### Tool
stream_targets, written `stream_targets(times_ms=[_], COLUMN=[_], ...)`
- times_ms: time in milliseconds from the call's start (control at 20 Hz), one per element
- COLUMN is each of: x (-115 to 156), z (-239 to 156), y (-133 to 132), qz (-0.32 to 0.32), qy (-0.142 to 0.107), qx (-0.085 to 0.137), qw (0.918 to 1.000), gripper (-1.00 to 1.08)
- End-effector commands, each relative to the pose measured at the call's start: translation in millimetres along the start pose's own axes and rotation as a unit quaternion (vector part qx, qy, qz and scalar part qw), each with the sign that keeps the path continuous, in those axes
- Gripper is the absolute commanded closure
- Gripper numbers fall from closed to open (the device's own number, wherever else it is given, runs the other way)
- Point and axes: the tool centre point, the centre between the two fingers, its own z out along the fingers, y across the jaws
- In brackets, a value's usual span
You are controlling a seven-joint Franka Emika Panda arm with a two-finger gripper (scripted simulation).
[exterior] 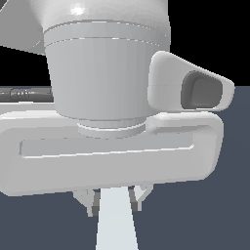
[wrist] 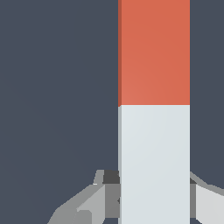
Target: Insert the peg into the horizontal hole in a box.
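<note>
Seen in the exterior view, the Panda arm's pale grey hand fills most of the frame above a dark slate floor (exterior: 205, 219), its gripper (exterior: 115, 200) pointing downward with a finger (exterior: 88, 201) on either side of the peg (exterior: 115, 222), whose white half alone shows, running down out of the picture. In the wrist view the fingers (wrist: 85, 203) sit narrow and closed against both sides of the peg's white half (wrist: 154, 166), while the orange-red half (wrist: 154, 52) extends away from the hand over the same bare dark floor.
</note>
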Motion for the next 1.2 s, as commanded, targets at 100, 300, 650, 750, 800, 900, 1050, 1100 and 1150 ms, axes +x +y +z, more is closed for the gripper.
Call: stream_targets(times_ms=[100,300,650,750,800,900,1050,1100,1150], x=[37,68,108,116,119,125,130,131,131], z=[-14,-25,-39,-42,-43,-45,-47,-48,-48], y=[-6,-9,-10,-9,-9,-8,-8,-7,-7], qz=[0.029,0.052,0.082,0.088,0.091,0.095,0.099,0.099,0.1], qy=[0.0,0.0,0.0,0.0,0.0,-0.001,-0.001,-0.001,-0.001], qx=[-0.001,-0.001,-0.001,-0.001,-0.001,-0.001,-0.001,-0.001,-0.001], qw=[0.9996,0.9987,0.9966,0.9961,0.9959,0.9955,0.9951,0.9951,0.995], gripper=[1.08,1.08,1.08,1.08,1.08,1.08,1.08,1.08,1.08])
